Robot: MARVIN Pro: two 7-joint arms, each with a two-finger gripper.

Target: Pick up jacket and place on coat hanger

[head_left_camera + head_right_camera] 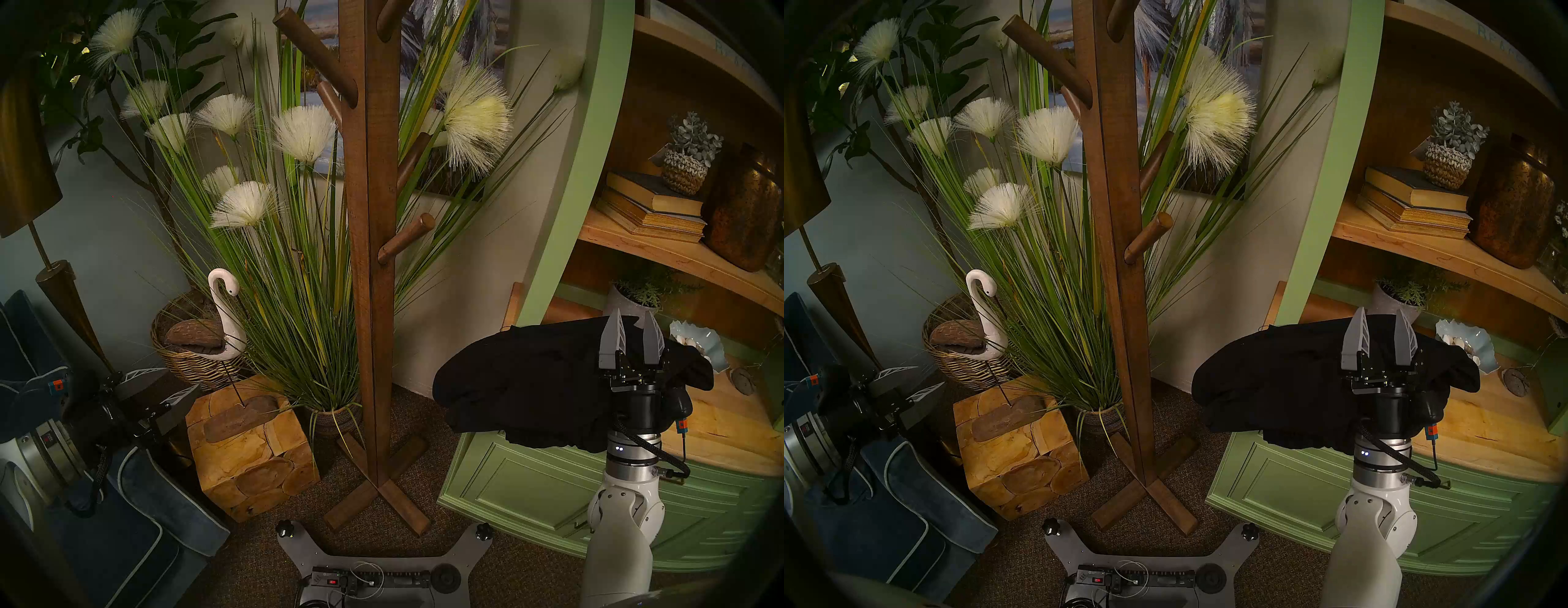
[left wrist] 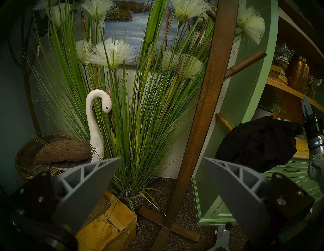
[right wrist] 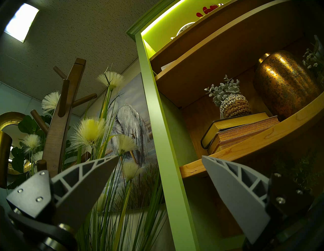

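The black jacket [image 1: 522, 382] lies bunched on the wooden counter of the green cabinet [image 1: 530, 488], overhanging its front left corner; it also shows in the right head view [image 1: 1272, 382] and the left wrist view [image 2: 257, 143]. My right gripper [image 1: 633, 322] points upward in front of the jacket's right part, open and empty [image 3: 159, 157]. The brown wooden coat stand [image 1: 369, 254] stands on the carpet left of the cabinet, with bare angled pegs [image 3: 57, 131]. My left gripper [image 1: 183, 378] is open and empty, low at the far left [image 2: 162, 158].
Tall grass plant [image 1: 297, 237] behind the stand. Wood block [image 1: 250, 454] with a swan figure [image 1: 220, 314] and a basket [image 1: 191, 365] to the left. Brass floor lamp [image 1: 63, 297] and blue cushions [image 1: 148, 501] far left. Shelf with books [image 1: 649, 212] and bronze vase [image 1: 742, 212].
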